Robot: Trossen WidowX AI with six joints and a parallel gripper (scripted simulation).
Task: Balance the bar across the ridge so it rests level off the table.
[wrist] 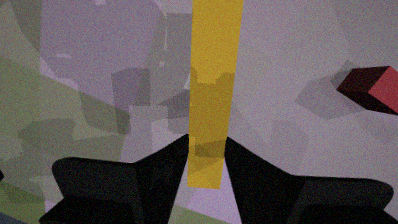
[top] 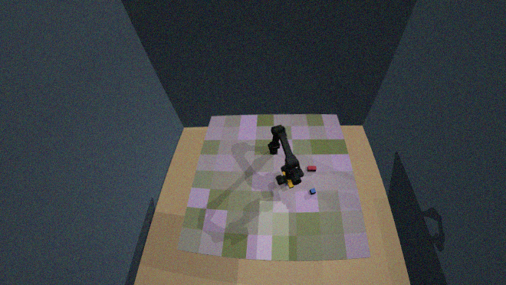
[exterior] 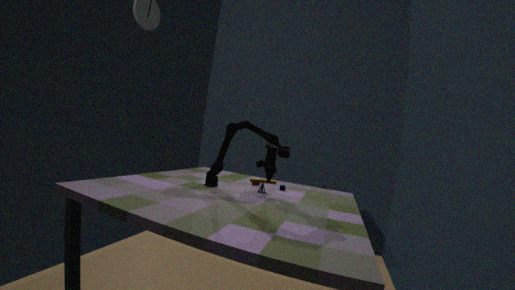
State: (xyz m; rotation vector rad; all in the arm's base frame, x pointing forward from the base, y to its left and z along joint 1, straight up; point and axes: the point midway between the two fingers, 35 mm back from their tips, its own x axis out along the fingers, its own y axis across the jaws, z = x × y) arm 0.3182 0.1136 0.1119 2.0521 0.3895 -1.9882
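I see gripper point(wrist: 206, 150) clamped on yellow bar point(wrist: 214, 75) near its end; bar level above ridge point(exterior: 261, 189). I count one red block point(wrist: 376, 88), one blue block point(top: 313, 191).

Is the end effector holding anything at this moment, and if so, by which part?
Yes. The end effector is shut on the yellow bar, gripping its long sides close to one end; most of its length extends away beyond the fingers.

- The bar point(wrist: 214, 85) looks smooth, matt yellow, like painted plastic.
- Gripper point(wrist: 206, 159) fingers are matt black.
- The red block point(wrist: 372, 89) looks smooth, matt.
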